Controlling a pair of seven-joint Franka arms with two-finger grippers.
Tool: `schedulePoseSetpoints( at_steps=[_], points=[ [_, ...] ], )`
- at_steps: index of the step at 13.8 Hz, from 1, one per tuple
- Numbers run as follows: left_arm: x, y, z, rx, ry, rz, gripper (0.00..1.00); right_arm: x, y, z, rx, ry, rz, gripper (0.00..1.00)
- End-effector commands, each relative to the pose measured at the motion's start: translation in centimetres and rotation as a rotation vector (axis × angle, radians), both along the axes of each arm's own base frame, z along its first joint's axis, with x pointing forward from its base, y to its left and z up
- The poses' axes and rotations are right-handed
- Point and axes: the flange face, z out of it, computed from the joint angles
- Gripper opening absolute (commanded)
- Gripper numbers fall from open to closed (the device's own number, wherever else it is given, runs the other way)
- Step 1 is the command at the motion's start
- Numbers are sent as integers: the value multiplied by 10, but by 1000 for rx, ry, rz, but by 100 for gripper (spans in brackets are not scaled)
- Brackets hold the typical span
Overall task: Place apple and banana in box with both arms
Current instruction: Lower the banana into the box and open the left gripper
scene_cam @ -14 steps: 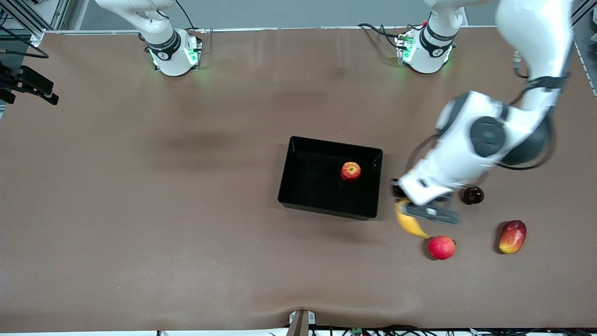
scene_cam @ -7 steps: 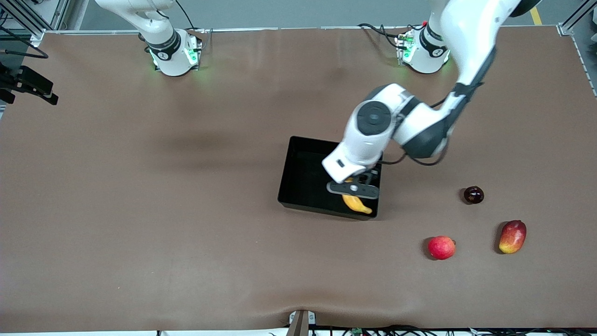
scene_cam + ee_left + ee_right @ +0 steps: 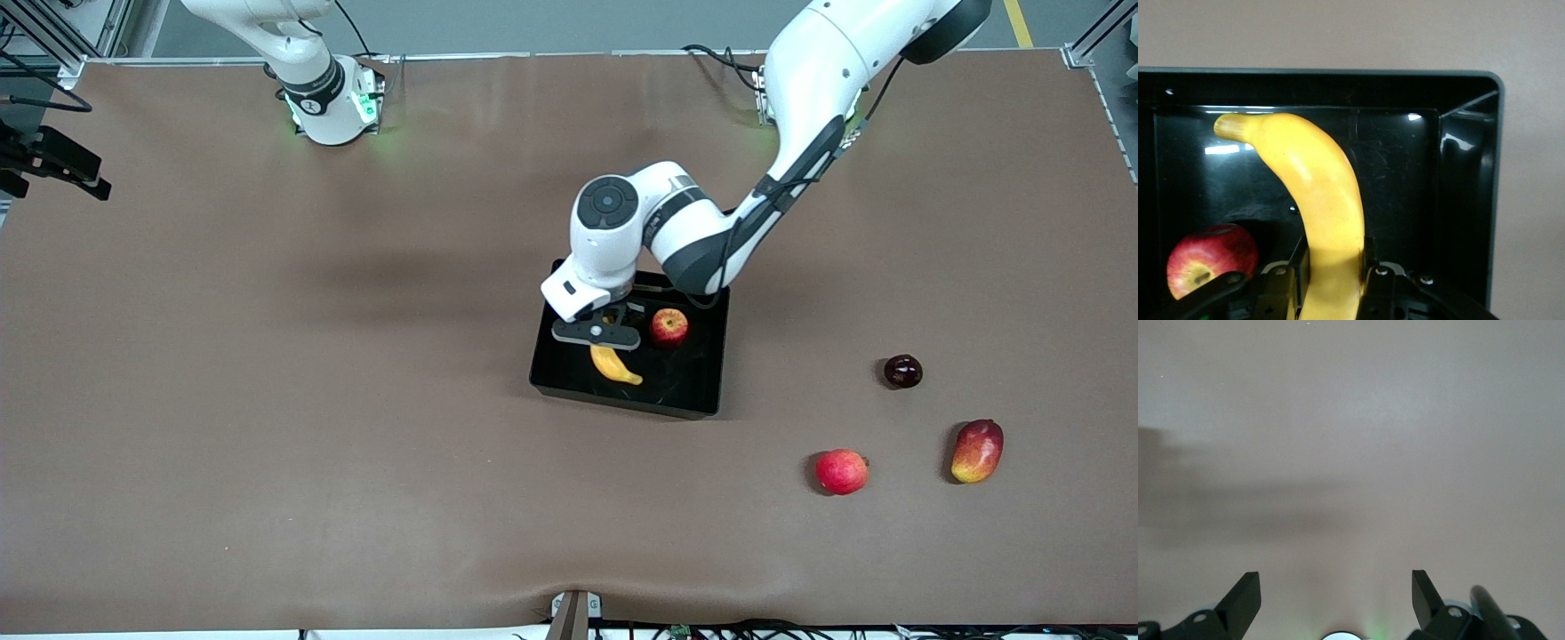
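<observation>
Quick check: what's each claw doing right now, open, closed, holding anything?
Left claw: closed on the banana, over the box.
Right claw: open, empty, waiting.

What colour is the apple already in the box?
Red with yellowish streaks; the apple shows best in the front view, lying in the black box.

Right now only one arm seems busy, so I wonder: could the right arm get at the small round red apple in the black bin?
Probably not yet: the left gripper, holding the yellow banana, hangs over the box beside the apple.
</observation>
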Motion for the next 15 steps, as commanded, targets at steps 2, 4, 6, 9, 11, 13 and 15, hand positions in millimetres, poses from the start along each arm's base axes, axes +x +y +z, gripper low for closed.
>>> schedulePoseSetpoints(
  at_steps=[2,4,6,9,11,13,15],
  points=[
    [7,-5,-5,-20,-53,-9,0,1,-5,3,1,5,1,100],
    [4,-10,-16,-35,-50,-20,0,1,-5,3,1,5,1,100],
    [3,-12,-29,-43,-43,-25,0,2,-4,2,1,6,2,100],
    [-4,-17,-54,-38,-11,-13,0,1,-7,2,1,6,-2,100],
    [-5,-19,-65,-38,-17,-18,0,1,-12,2,21,5,-16,100],
    [-6,-18,-78,-8,-25,-19,0,0,-19,2,43,5,-27,100],
    [-6,-16,-89,2,-20,-16,2,0,-21,2,43,5,-21,100]
  ],
)
